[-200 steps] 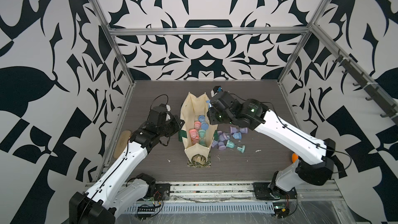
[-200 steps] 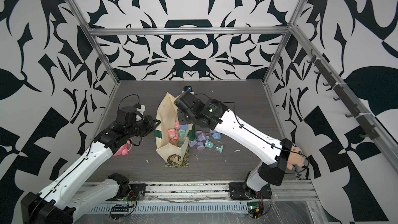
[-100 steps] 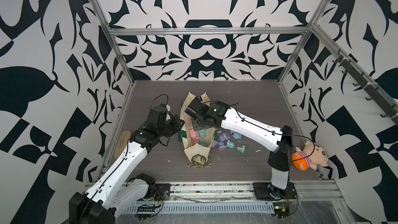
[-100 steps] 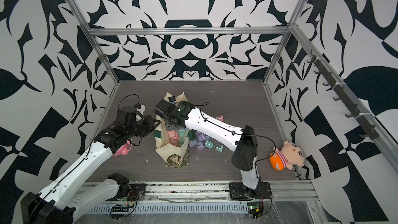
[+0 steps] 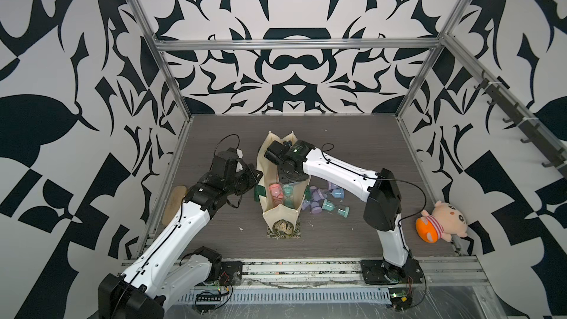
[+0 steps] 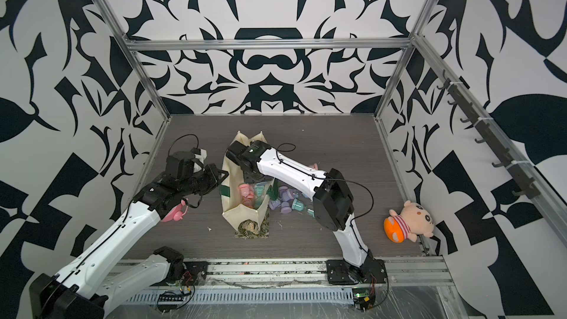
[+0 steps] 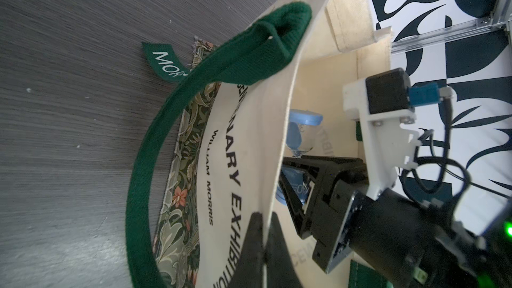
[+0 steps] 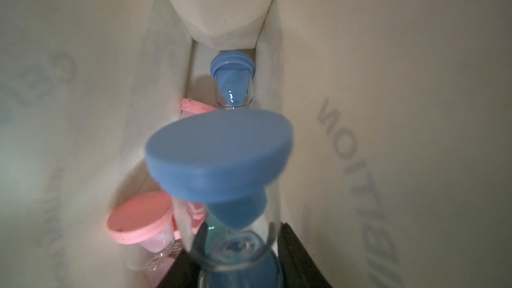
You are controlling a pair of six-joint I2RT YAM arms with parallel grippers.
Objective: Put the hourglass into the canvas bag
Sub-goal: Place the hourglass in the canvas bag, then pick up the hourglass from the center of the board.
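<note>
1. the left end effector (image 7: 261,234) was clamped narrow on the rim of the cream canvas tote bag with dark green handles (image 5: 280,214), holding its mouth apart; that pinch should not slacken.
2. the right end effector (image 8: 246,245) sat deep inside the bag, with the blue-capped glass hourglass (image 8: 219,150) between its black fingers; whether they gripped it could not be told.
3. a good release would part the fingers low over the pink hourglasses (image 8: 138,220), then lift straight out, clear of the canvas.

The canvas bag (image 7: 257,134) reads "WILLIAM MORRIS" and "…ARY EXHIBITIO…" in black print; its green tag (image 7: 162,60) shows white "MOR…".
</note>
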